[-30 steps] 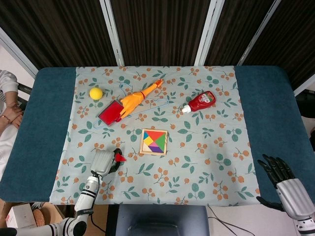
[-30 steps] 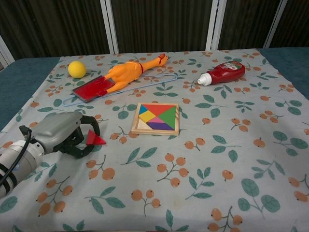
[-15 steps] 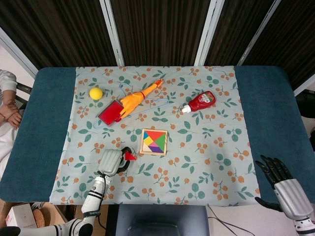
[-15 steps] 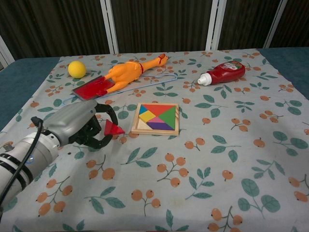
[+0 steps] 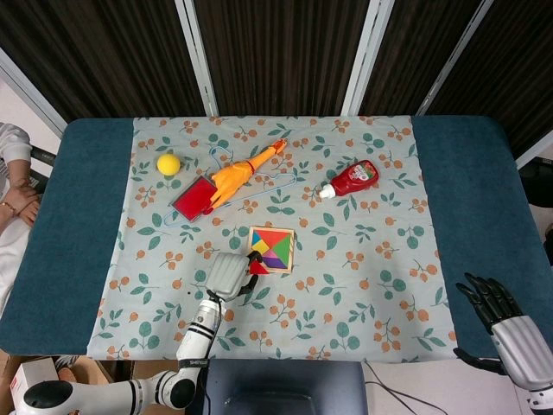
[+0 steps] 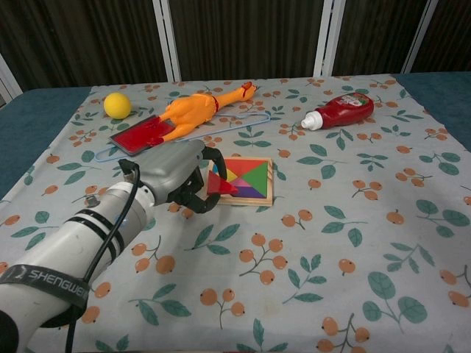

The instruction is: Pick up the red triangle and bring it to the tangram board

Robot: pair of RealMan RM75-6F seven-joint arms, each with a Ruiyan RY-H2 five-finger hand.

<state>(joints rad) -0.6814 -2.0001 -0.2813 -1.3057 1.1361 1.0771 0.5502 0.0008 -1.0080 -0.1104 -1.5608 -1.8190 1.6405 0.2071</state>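
My left hand (image 5: 230, 273) (image 6: 179, 176) holds the small red triangle (image 6: 220, 184) (image 5: 257, 266) in its fingertips. The triangle hangs over the near left corner of the wooden tangram board (image 5: 275, 248) (image 6: 250, 182), which lies mid-table filled with coloured pieces. Whether the triangle touches the board I cannot tell. My right hand (image 5: 506, 322) sits at the table's near right corner, far from the board, its fingers spread and nothing in them; it shows only in the head view.
A rubber chicken (image 5: 239, 174) lies on a red tray (image 5: 195, 196) with a blue hanger (image 5: 289, 181) at the back left. A yellow ball (image 5: 168, 164) is beside them. A ketchup bottle (image 5: 352, 179) lies at the back right.
My left hand has carried the red triangle to the right, from the table's near left to the board's near left corner. The right hand has barely moved.
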